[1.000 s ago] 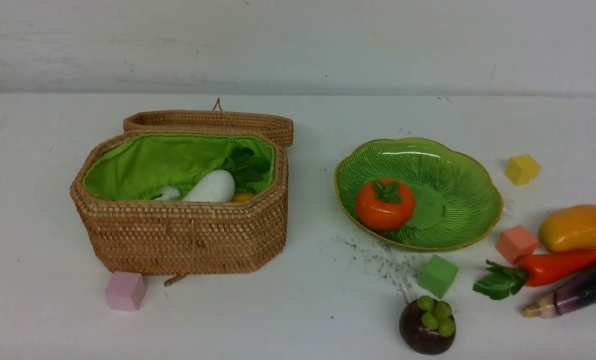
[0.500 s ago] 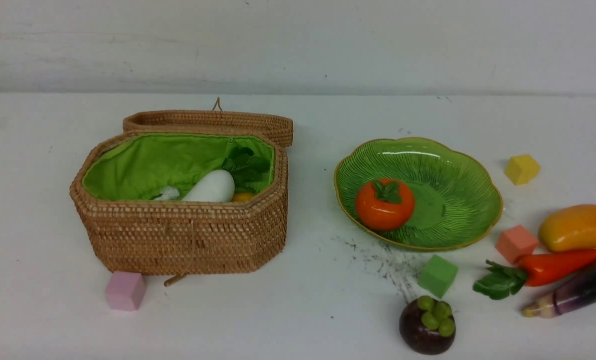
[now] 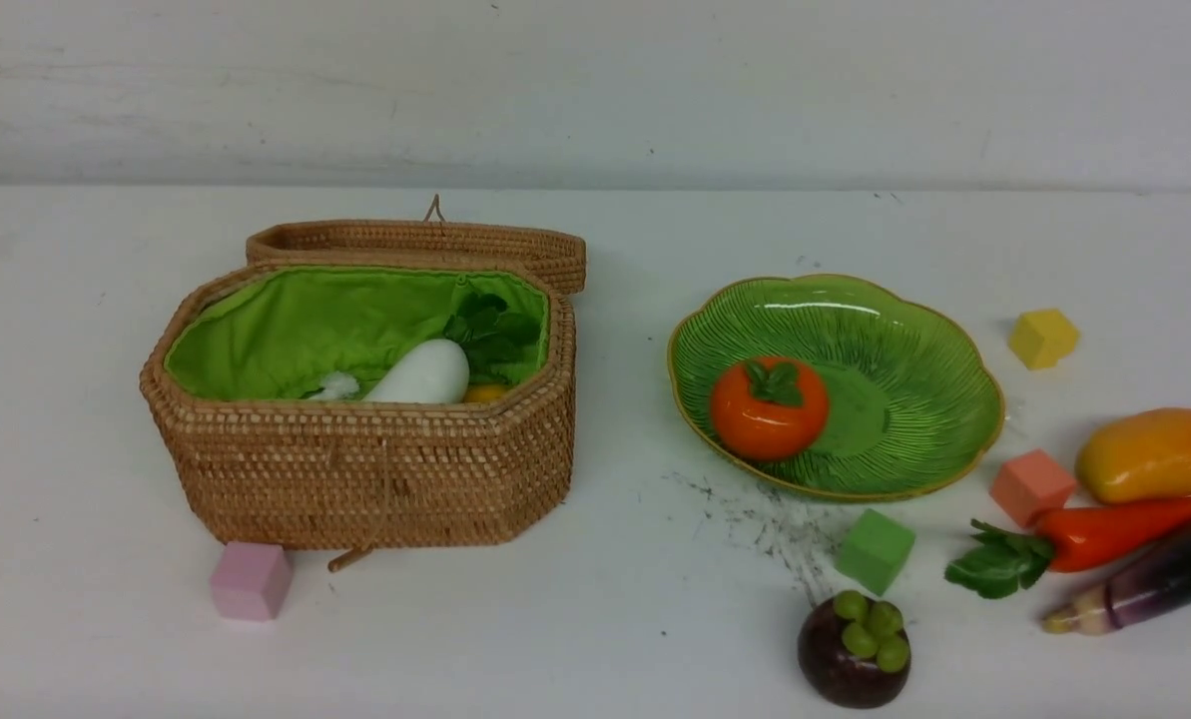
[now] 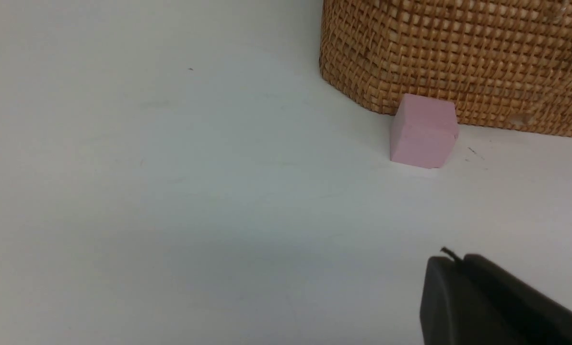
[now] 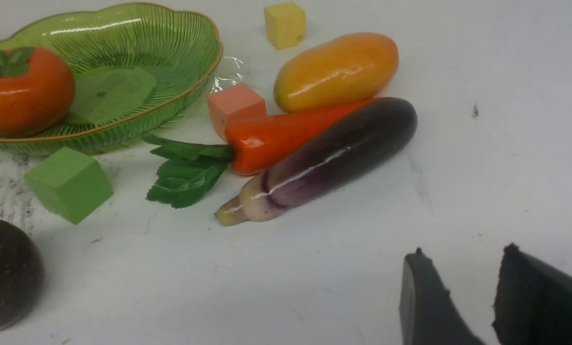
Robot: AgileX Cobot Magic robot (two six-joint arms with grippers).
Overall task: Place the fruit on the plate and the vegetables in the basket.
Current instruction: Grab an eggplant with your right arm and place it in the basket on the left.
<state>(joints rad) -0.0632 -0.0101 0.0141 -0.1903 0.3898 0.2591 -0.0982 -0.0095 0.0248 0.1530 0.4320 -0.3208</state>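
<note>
The wicker basket [image 3: 355,469] stands open at the left, with the white radish [image 3: 420,374] and a bit of yellow piece [image 3: 483,393] inside. On the green plate [image 3: 914,330] sits the round orange fruit [image 3: 767,409]. The mango [image 3: 1152,454], red pepper [image 3: 1114,529] and aubergine [image 3: 1154,579] lie side by side at the right, and the purple ball [image 3: 853,659] is near the front. Neither gripper shows in the front view. My right gripper [image 5: 463,251] is open and empty, a short way from the aubergine [image 5: 329,153]. My left gripper [image 4: 451,258] is shut and empty, near the basket's corner [image 4: 458,52].
Small cubes lie about: pink [image 3: 250,580] at the basket's front left corner, green [image 3: 875,549] and salmon [image 3: 1030,486] by the plate's front rim, yellow [image 3: 1042,338] behind the mango. The basket lid [image 3: 425,245] hangs back behind the basket. Black scuffs [image 3: 755,519] mark the table.
</note>
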